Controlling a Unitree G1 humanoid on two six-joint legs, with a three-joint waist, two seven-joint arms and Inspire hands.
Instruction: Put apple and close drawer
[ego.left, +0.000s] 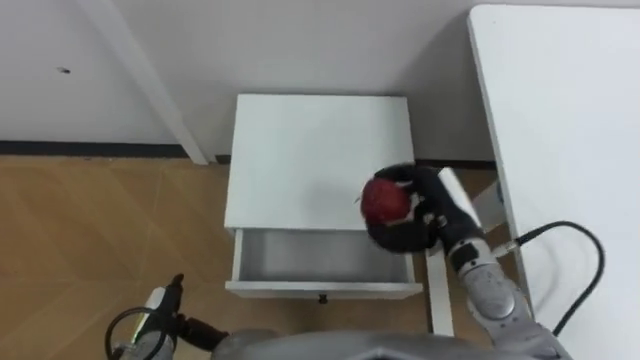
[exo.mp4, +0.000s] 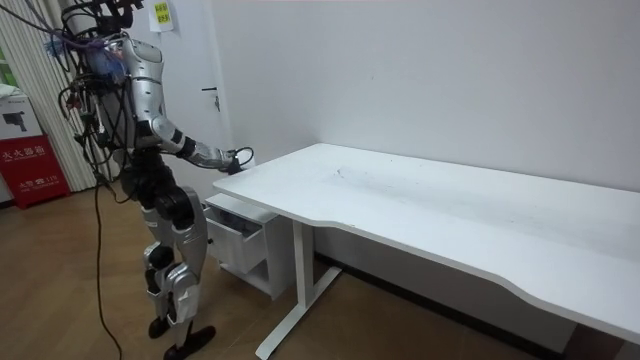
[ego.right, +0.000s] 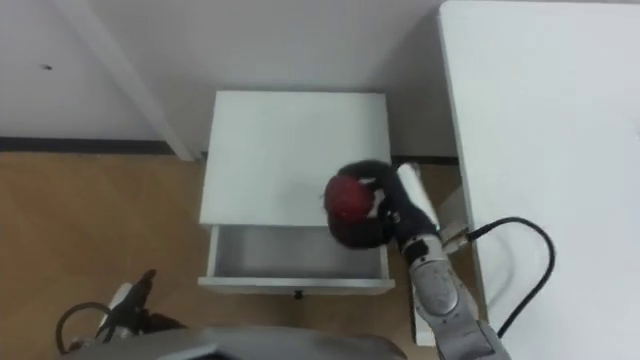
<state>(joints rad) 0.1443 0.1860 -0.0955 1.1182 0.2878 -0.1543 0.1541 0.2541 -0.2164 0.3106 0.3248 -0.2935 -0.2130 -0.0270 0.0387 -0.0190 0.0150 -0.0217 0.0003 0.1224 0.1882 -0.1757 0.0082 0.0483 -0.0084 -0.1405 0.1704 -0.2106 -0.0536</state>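
Left eye view: left hand (ego.left: 152, 318) hangs low near the floor. Drawer (ego.left: 300, 257) stands open. Right hand (ego.left: 425, 222), fingers curled round the red apple (ego.left: 383, 200), holds it over the drawer's right back edge. Cabinet (ego.left: 300, 150) sits behind, counter (ego.left: 570, 130) to the right.

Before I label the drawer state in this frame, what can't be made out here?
1. Rear of the drawer: left eye view, hidden under the cabinet top.
2. Right side of the drawer: covered by the right hand, curled round the apple.
3. The left hand: blurred, cut by the left eye view's lower edge.
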